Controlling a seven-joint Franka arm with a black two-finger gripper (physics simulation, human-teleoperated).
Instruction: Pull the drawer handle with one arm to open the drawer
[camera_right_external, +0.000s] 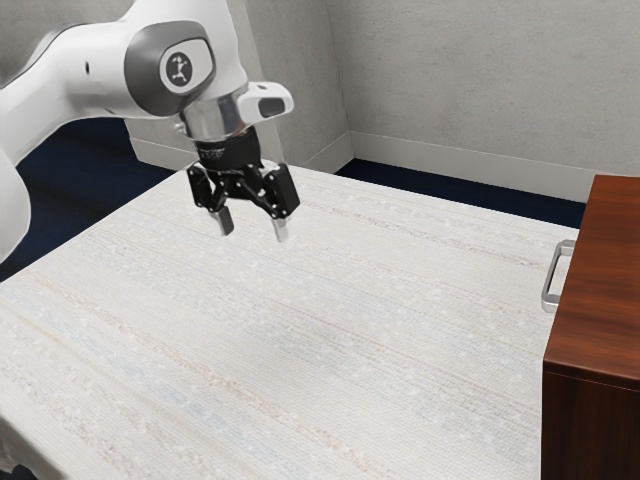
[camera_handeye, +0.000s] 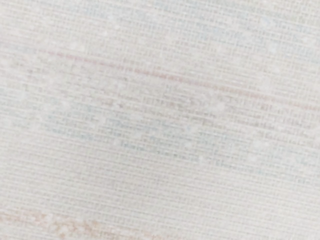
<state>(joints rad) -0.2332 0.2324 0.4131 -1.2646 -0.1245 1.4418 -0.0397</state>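
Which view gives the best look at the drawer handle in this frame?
The exterior view. The metal drawer handle stands out on the brown cabinet at that view's right edge, well apart from the open gripper. The wrist view looks down at the table surface under the hand instead.

Plain simulated room, grey walls (camera_right_external: 480, 70), white baseboard (camera_right_external: 470, 158), dark blue floor (camera_right_external: 90, 160), cloth-covered table (camera_right_external: 300, 330)

Glossy white arm (camera_right_external: 70, 80) curving in rounded shells, dark grey round joint cap (camera_right_external: 180, 68) bearing a small white emblem, silver wrist collar (camera_right_external: 213, 118) shining beneath, white pod (camera_right_external: 266, 101) jutting sideways, black gripper (camera_right_external: 254, 229) ending in pale-tipped fingers (camera_right_external: 226, 219).
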